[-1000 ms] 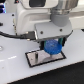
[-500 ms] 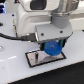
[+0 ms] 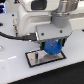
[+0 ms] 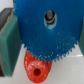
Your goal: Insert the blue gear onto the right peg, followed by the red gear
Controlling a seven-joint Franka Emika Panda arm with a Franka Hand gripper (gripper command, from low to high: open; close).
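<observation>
- Evidently the first half of the task is under way but not shown finished: the blue gear (image 3: pixel 53 48) sits low and right of centre in the exterior view, held flat between the fingers of the gripper (image 3: pixel 52 47), just above the grey black-rimmed plate (image 3: pixel 33 57).
- The gripper is closed on the blue gear; its fingers flank the disc on both sides, and in the wrist view the gear (image 4: pixel 49 30) fills most of the frame with a green finger pad (image 4: pixel 10 42) against its rim.
- The right peg is hard to settle on (a dark round tip (image 4: pixel 50 20) shows inside the gear's centre hole in the wrist view, and that may be the peg). I judge the hole is lined up with it or just starting over it; whether the gear has slid down at all cannot be told.
- The red gear (image 4: pixel 36 67) lies at the lower middle of the wrist view, partly covered by the blue gear's teeth, its hub and centre hole visible. It is not in the gripper's hold. In the exterior view I cannot make it out.
- Left to do, as I read it: seat the blue gear fully on the peg, let go, then fetch the red gear and put it on the same peg.
</observation>
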